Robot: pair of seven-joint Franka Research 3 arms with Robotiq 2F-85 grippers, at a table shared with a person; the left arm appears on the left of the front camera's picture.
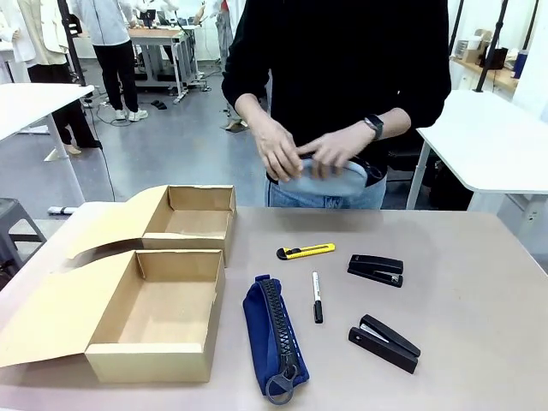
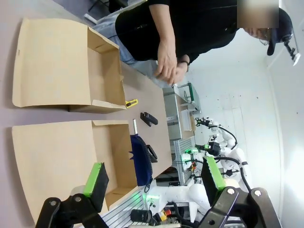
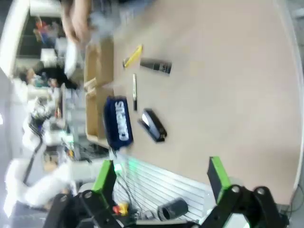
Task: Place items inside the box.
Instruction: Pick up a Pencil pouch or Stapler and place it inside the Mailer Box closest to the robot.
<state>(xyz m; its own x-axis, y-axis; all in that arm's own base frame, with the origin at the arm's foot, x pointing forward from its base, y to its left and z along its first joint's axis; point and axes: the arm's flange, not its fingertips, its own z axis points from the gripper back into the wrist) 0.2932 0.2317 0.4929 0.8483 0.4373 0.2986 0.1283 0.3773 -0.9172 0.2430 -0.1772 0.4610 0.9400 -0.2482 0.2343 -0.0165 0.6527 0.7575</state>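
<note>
a tan table (image 1: 479, 257) in an open workshop, with a person (image 1: 342, 51) in black standing at its far edge.

your left gripper (image 2: 154, 178) is released. its green-padded fingers (image 2: 96, 179) are spread wide with nothing between them, and it hangs above the robot's edge of the table. straight ahead of it, just beyond the gap, lies the navy zip pouch (image 2: 141, 159). off the finger at the picture's left sits the nearer box (image 2: 71, 156), and farther out from the hand the second box (image 2: 61, 66). both are cardboard with their lids folded open.

your right gripper (image 3: 161, 176) is likewise released and grasps nothing. in its blurred view the pouch lies ahead of the finger at the picture's left, lettering up, with the near stapler (image 3: 153, 126) just beside it. past these come the slim pen (image 3: 135, 92), then the far stapler (image 3: 156, 66) and the yellow utility knife (image 3: 132, 56), farthest from the hand.

in the front view you see these five items lying on bare table, apart from one another and outside both boxes. across from both grippers, the person's right hand (image 1: 276, 147) and person's left hand (image 1: 338, 147) clasp a pale grey-blue case (image 1: 330, 178) above the table's far edge.
</note>
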